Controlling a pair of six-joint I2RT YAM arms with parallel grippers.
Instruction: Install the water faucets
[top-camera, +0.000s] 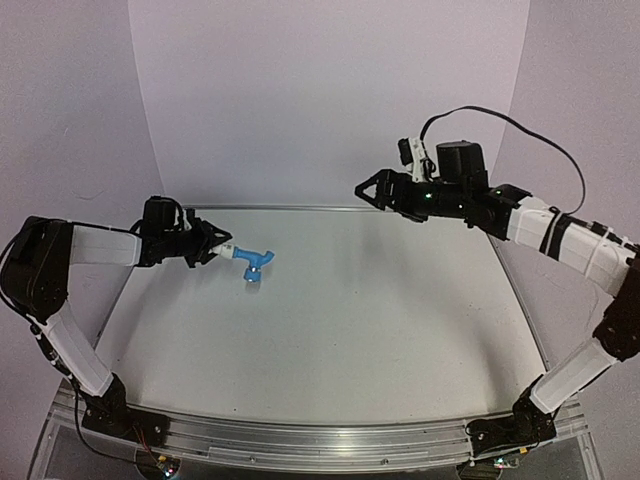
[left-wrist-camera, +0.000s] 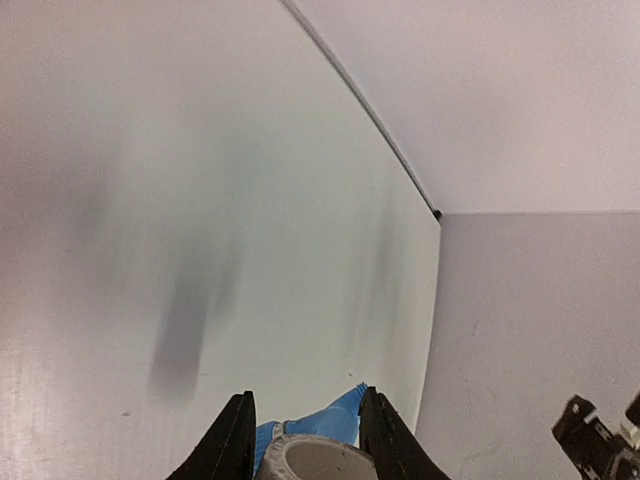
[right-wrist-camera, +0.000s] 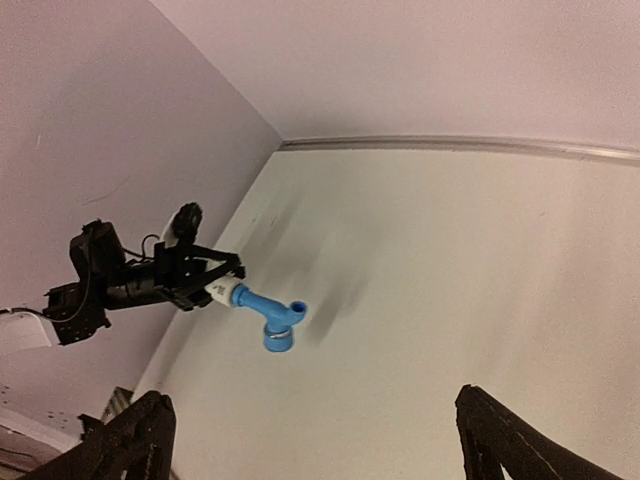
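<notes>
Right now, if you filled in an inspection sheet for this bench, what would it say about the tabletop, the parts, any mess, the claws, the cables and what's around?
Surface: pale grey tabletop, smooth, no marks seen.
Job's things: bright-blue plastic tap joined to a short white cylindrical pipe fitting; both appear to be held off the surface.
Clutter: nothing seen.
Grippers: left claw shut on the white fitting; right claw open, holding nothing, raised apart from the tap.
Cables: black cable looping above the right arm.
Surroundings: plain pale backdrop walls; metal rail along the near edge.
</notes>
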